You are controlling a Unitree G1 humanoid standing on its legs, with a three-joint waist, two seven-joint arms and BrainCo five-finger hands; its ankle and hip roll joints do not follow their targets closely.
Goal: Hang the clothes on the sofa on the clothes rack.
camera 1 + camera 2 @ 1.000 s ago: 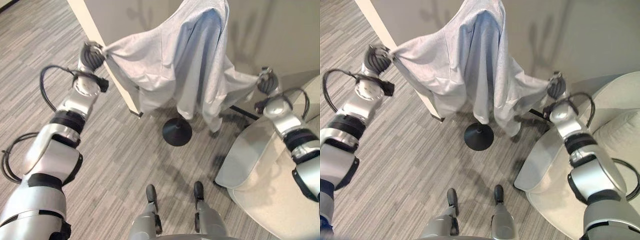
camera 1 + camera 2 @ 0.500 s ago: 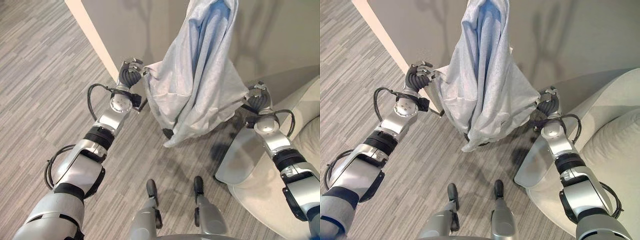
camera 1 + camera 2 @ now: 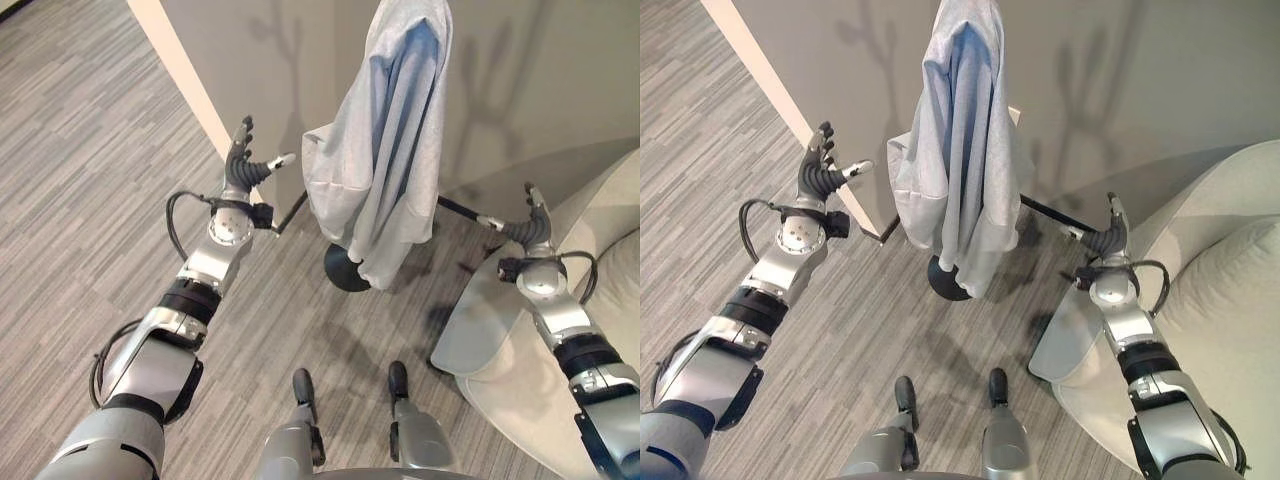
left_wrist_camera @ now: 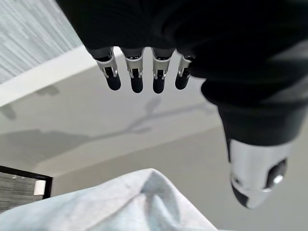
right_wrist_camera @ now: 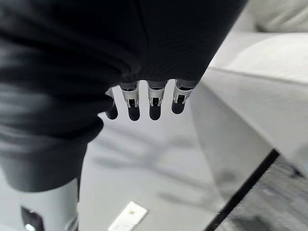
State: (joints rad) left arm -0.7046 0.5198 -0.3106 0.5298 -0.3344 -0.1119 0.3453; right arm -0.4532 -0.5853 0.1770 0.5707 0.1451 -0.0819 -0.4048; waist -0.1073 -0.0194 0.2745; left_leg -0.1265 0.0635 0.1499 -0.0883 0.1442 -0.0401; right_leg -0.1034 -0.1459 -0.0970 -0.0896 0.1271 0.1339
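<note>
One garment (image 3: pixel 385 150), one rack base (image 3: pixel 340 270), one sofa (image 3: pixel 1210 300).

Left arm enters from lower left of head view, reaches up toward upper centre-left. Left hand (image 3: pixel 241 170) raised, fingers straight and spread, thumb out to right, holding nothing. Right arm enters from lower right, forearm angled up-left. Right hand (image 3: pixel 527 229) at right middle of frame, fingers straight, pointing up, thumb out to left, empty.

soft matt cloth shirt (image 3: pixel 385 150), matt black rack base (image 3: pixel 342 271), fabric sofa (image 3: pixel 1225 300).
</note>
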